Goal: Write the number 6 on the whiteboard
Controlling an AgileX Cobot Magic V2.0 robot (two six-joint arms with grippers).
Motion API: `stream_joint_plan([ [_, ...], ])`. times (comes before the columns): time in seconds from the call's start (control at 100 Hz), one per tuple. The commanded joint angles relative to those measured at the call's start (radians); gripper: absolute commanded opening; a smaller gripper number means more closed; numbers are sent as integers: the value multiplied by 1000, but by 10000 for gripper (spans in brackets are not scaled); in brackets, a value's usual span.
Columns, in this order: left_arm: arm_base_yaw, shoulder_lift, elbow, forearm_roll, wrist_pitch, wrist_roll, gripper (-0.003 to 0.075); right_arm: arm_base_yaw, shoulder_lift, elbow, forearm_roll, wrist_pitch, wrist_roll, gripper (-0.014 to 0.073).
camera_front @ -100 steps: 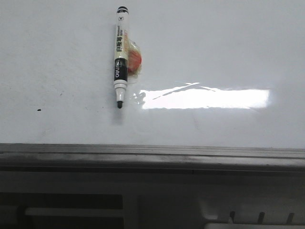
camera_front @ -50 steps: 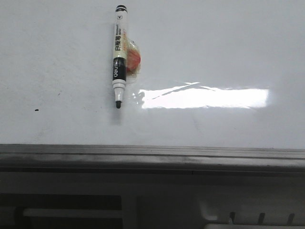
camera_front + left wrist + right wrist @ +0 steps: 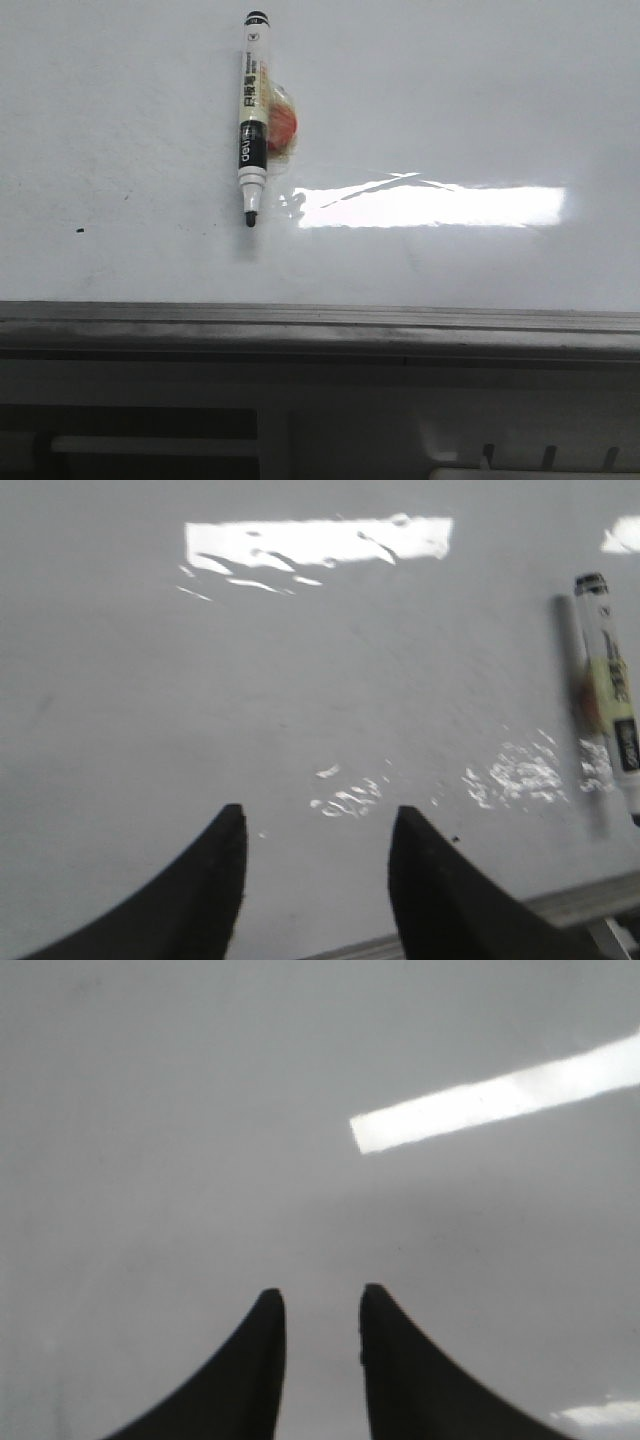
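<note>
Light was dim and grey overall. A bright rectangular glare band lay on the whiteboard (image 3: 120,120) at centre right in the front view, and smaller rippled glints showed in the left wrist view, where the marker (image 3: 607,715) at the right edge was blurred
</note>
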Motion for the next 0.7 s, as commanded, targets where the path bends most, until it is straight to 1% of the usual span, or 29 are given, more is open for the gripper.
stream_joint_plan([
  [0.0,-85,90,-56,-30,-40,11,419,0,46,-40,4,-45,-13,323],
  [0.06,-146,161,-73,-52,-44,11,404,0,62,-40,14,-34,-13,363],
  [0.16,-265,265,-95,-105,-91,11,389,14,66,-40,17,-29,-13,366],
  [0.3,-429,391,-123,-154,-228,11,389,52,66,-40,17,-29,-14,366],
  [0.44,-562,501,-159,-209,-380,11,389,90,66,-40,17,-29,-14,366],
  [0.56,-617,585,-170,-267,-498,11,389,103,66,-40,17,-29,-14,366],
  [0.69,-623,656,-172,-313,-550,11,389,104,66,-40,17,-29,-14,366],
])
